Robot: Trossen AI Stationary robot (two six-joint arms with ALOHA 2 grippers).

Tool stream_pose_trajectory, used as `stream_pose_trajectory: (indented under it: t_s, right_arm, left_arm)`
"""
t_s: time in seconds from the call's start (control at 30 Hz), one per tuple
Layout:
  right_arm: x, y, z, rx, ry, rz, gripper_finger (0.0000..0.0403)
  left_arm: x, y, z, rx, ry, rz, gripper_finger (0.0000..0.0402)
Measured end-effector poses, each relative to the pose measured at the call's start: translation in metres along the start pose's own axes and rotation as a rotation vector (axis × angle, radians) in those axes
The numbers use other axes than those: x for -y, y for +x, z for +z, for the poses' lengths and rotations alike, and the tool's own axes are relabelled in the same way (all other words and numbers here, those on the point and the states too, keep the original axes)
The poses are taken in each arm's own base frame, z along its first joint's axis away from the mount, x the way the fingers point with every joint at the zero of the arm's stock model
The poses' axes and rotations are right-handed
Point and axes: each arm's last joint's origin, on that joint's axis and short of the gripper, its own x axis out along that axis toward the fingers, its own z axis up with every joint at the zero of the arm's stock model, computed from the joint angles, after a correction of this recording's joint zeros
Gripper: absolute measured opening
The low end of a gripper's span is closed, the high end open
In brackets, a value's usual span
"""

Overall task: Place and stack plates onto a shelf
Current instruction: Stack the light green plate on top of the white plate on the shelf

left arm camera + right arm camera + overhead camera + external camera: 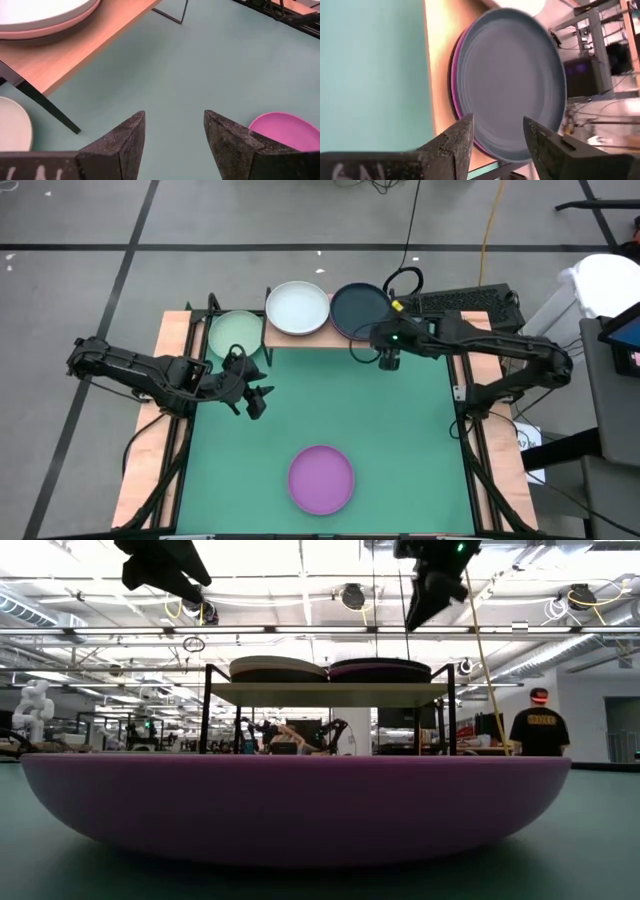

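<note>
The purple plate (321,479) lies flat and alone near the front of the green table (400,440), well apart from both grippers, while the shelf (300,337) at the far edge already carries a stack topped by a pale white-blue plate (297,308) and another topped by a dark teal plate (360,310). A mint green plate (236,335) sits on the table just left of the shelf. The purple plate looks rigid, light and matte, so probably not very slippery; its low rim is the only real purchase, so I would pinch the edge with one finger inside and one under the lip.

The left gripper (253,394) hangs over bare table left of centre, its jaws parted with clear mat between them, holding nothing. The right gripper (389,360) hovers at the near edge of the dark teal stack, jaws likewise apart and empty, touching neither plate nor shelf as far as I can tell.
</note>
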Motion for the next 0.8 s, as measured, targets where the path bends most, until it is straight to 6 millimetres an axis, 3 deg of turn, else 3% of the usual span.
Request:
stream_pose_trajectory:
  t_s: [0.3,0.6,0.8]
  right_arm:
    - [0.006,-0.04,-0.011,0.132,0.37,0.091,0.0155]
    - [0.0,-0.047,-0.014,0.129,0.641,0.369,0.0155]
    - [-0.011,-0.053,-0.015,0.071,0.71,0.435,0.0155]
  left_arm:
    - [-0.001,0.0,0.0,-0.002,-0.005,0.002,0.0209]
    - [-0.021,0.007,-0.002,-0.155,-0.087,0.055,0.0209]
    - [-0.037,0.012,-0.001,-0.243,-0.07,0.096,0.0209]
